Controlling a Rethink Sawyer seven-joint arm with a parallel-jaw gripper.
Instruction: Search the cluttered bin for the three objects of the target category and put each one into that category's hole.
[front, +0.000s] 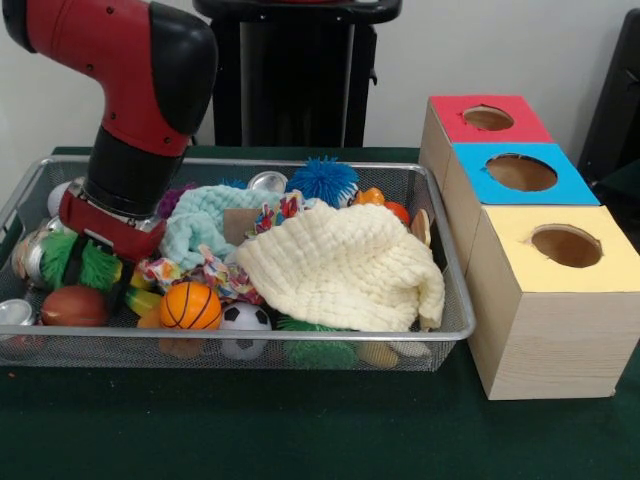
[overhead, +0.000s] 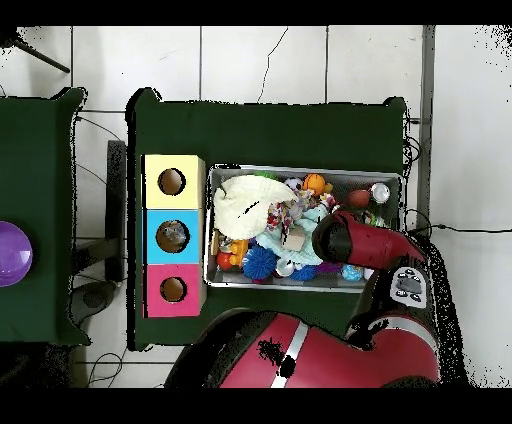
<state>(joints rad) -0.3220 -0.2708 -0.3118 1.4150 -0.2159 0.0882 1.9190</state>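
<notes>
Fingers hidden: the gripper (front: 100, 262) is buried in the clutter at one end of the bin (front: 455, 335), so I cannot tell their state.

Front view: the arm plunges among green pompoms and cans; no clear plastic object is visible, perhaps under the cream cloth (front: 345, 265) toward the boxes. Overhead view: the arm covers the bin end farthest from the three holes (overhead: 171, 235); still no target identifiable.

The table (front: 250, 430) has a dark green cover. The wall (front: 480, 50) is white. The floor (overhead: 260, 60) has pale tiles.
</notes>
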